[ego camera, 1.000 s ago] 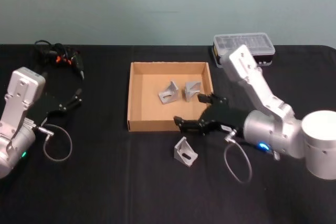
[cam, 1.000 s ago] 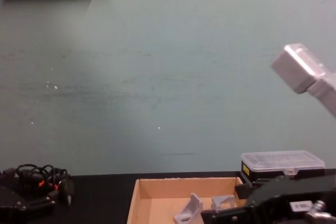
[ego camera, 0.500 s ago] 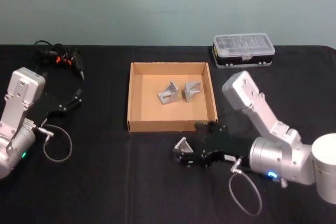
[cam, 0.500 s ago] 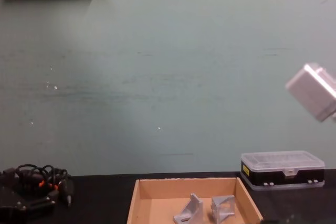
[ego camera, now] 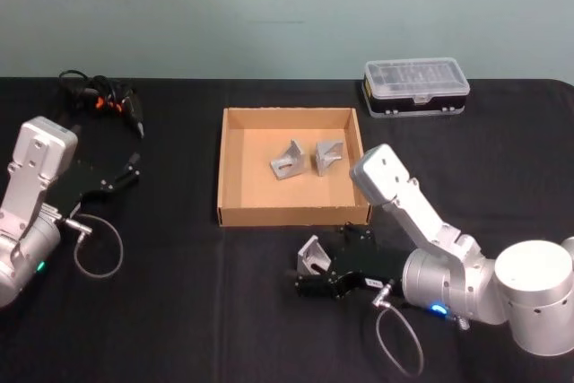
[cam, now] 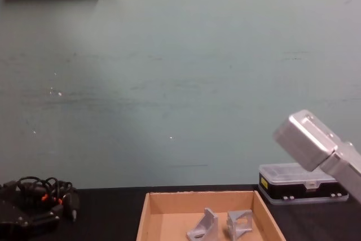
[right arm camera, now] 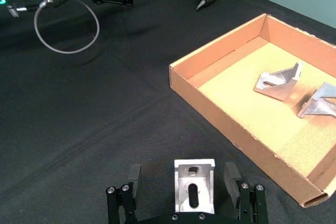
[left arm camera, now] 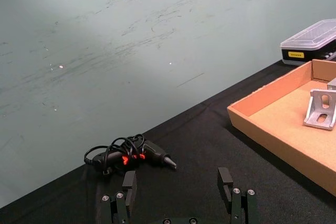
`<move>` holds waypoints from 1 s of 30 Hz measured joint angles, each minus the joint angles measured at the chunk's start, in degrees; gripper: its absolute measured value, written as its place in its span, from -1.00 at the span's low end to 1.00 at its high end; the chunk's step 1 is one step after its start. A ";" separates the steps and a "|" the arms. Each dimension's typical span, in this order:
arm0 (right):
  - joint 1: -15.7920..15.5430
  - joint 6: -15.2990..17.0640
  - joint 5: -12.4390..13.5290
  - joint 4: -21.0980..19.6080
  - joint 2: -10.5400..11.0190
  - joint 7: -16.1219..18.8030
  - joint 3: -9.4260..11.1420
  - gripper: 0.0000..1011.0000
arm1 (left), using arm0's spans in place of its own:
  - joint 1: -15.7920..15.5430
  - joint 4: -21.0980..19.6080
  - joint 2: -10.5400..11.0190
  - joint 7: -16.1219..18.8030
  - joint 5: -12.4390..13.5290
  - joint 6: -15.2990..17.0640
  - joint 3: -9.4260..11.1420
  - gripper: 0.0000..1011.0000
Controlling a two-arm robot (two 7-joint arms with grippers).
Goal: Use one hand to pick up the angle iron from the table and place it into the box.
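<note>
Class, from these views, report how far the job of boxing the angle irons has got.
Done: two angle irons lie in the box. In hand: the right tool, open, straddles a third angle iron on the table, not gripping it. Left: close, lift, set it in the box. The left tool sits parked, open, at the table's left.

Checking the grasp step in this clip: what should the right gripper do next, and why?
Probably close the right gripper on the angle iron. Its open fingers stand either side of the piece, with gaps on both sides, and the piece sits on the table in front of the box. The left gripper is parked at the table's left.
</note>
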 joint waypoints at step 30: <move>0.42 -2.83 -3.71 5.07 -3.41 -2.27 -0.43 0.92 | 0.00 0.00 0.00 0.00 0.00 0.00 0.00 1.00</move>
